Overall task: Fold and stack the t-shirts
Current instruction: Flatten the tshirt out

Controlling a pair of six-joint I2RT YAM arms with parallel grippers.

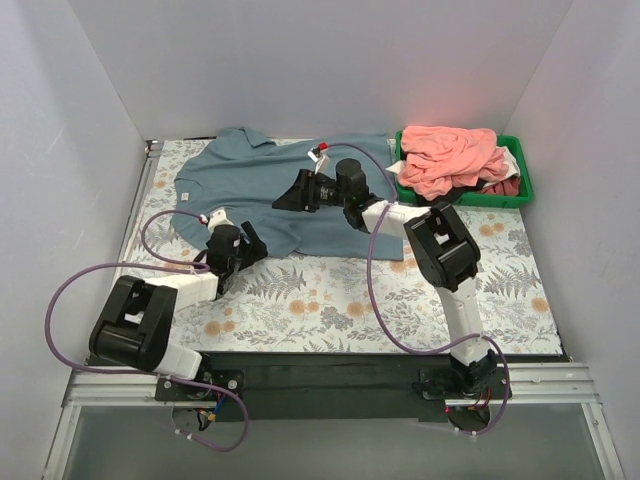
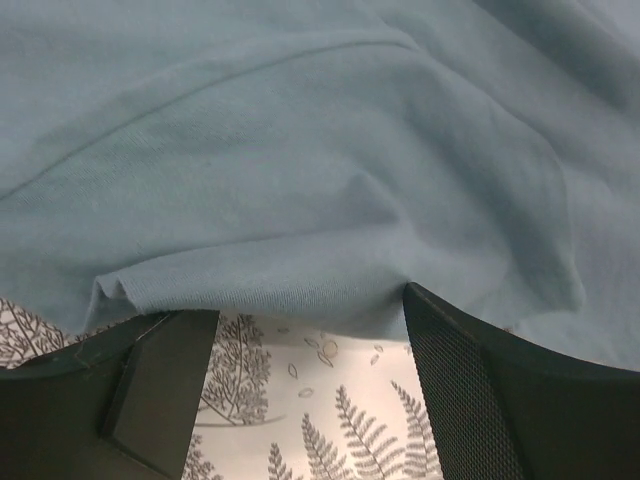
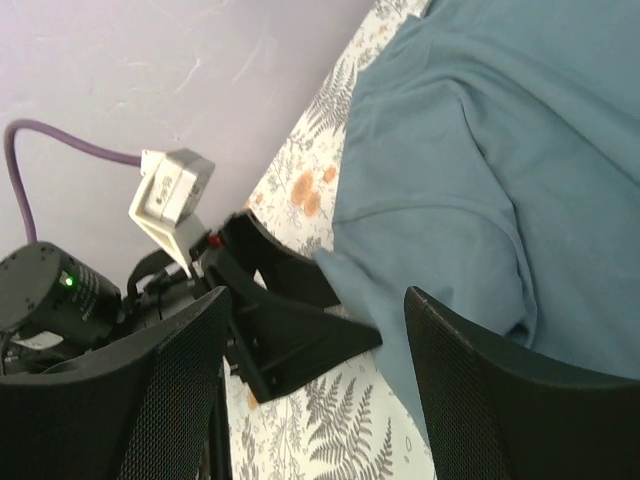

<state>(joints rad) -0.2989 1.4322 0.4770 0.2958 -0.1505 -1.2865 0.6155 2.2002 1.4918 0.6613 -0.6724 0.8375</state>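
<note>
The large grey-blue collared t-shirt point(image 1: 250, 185) lies spread, a little rumpled, at the back middle of the table. My left gripper point(image 1: 252, 247) is open at its near-left hem. In the left wrist view the hem point(image 2: 300, 290) lies right at my fingertips point(image 2: 440, 340), with bare floral cover between the jaws. My right gripper point(image 1: 284, 200) is open and empty, low over the shirt's middle. In the right wrist view point(image 3: 318, 295) the shirt point(image 3: 480, 130) lies to the right and my left gripper point(image 3: 290, 330) shows ahead. Salmon-pink shirts point(image 1: 445, 155) are piled in a green bin.
The green bin point(image 1: 522, 185) stands at the back right and also holds white point(image 1: 510, 160) and dark red point(image 1: 505, 187) pieces. The grey floral table cover point(image 1: 330, 300) spreads over the table. White walls close in the left, back and right sides.
</note>
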